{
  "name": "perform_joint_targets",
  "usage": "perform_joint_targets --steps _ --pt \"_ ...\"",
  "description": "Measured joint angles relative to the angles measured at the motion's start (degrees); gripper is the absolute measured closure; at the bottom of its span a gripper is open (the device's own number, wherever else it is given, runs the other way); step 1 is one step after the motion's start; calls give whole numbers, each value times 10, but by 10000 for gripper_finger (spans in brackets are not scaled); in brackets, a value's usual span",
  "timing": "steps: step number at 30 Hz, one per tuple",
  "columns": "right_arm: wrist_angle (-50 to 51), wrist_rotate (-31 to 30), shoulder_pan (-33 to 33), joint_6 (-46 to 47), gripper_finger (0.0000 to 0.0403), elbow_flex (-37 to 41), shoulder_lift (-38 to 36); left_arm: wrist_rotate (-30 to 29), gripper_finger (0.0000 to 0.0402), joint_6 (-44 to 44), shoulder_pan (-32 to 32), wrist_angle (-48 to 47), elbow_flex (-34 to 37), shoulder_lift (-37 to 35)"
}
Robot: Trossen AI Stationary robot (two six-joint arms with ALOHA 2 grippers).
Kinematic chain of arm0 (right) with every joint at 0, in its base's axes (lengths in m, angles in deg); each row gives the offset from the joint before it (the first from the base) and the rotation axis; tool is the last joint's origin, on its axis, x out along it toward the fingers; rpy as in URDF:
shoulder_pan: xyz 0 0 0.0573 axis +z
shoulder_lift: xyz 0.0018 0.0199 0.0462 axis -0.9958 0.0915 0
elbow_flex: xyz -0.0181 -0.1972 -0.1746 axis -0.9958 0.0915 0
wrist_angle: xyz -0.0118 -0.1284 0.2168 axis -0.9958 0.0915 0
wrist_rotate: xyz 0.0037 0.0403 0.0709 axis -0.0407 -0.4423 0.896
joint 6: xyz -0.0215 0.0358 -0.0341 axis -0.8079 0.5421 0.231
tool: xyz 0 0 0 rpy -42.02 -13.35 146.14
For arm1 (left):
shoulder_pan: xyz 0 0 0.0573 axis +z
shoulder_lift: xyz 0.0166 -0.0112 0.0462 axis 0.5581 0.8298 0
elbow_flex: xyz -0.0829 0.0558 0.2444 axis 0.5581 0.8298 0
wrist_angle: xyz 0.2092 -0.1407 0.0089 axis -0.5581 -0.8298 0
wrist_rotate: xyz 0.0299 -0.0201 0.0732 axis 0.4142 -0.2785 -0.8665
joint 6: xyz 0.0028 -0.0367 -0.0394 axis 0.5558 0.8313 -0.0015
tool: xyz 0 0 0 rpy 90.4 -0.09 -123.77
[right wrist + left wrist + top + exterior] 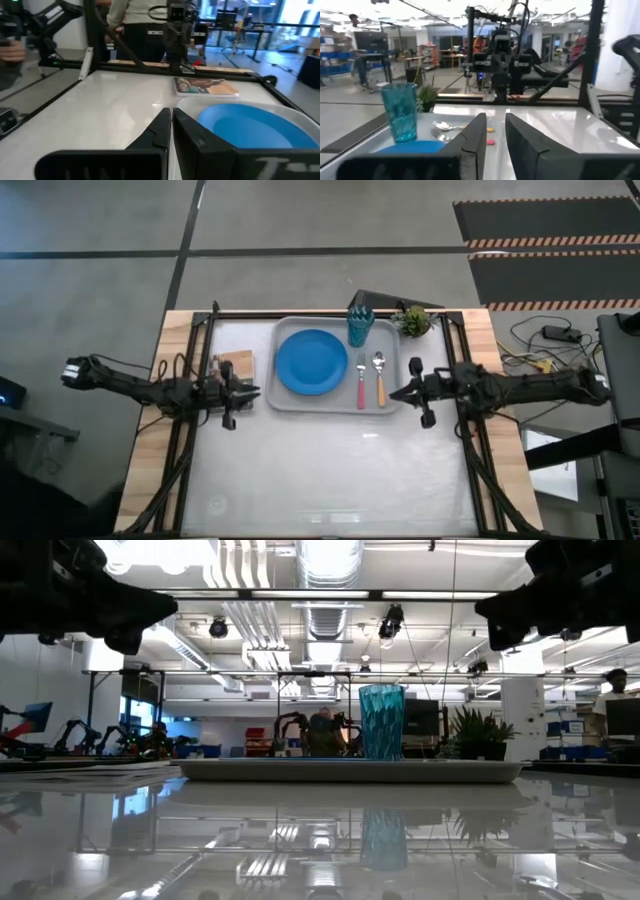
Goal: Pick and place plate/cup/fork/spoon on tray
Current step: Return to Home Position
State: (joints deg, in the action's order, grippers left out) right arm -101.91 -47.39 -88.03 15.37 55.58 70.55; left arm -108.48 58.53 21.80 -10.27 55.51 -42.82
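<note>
1. Step in hand is homing the arms. Placing looks done: plate (pixel 312 362), cup (pixel 359 326), fork (pixel 361 383) and spoon (pixel 380 380) all sit on the tray (pixel 335 404), upper centre of the high view, on the desk (pixel 330 470).
2. Plate takes the tray's left part, with the cup at the top edge just right of it. Fork and spoon lie side by side at the tray's right, fork nearer the plate.
3. Left fingers (pixel 475 137) are just left of the tray, slightly spread and holding nothing. Right fingers (pixel 159 134) are just right of it, pressed together and empty.
4. Next, by my read, both arms pull outward, away from the tray. The right arm is close to the rim and should clear it without nudging.
5. Low view shows only the upright cup and a plant (pixel 478 732) over the rim, with plate and cutlery hidden. Right wrist view adds a picture card (pixel 205 86) beyond the plate.
</note>
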Motion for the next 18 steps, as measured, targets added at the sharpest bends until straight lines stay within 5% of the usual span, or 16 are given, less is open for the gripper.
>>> perform_joint_targets --steps 6,18 --pt "2 85 -54 -28 394 30 -36 1 387 2 9 -39 0 2" --pt "120 95 -59 -16 394 38 -183 61 398 1 9 -71 1 -55"
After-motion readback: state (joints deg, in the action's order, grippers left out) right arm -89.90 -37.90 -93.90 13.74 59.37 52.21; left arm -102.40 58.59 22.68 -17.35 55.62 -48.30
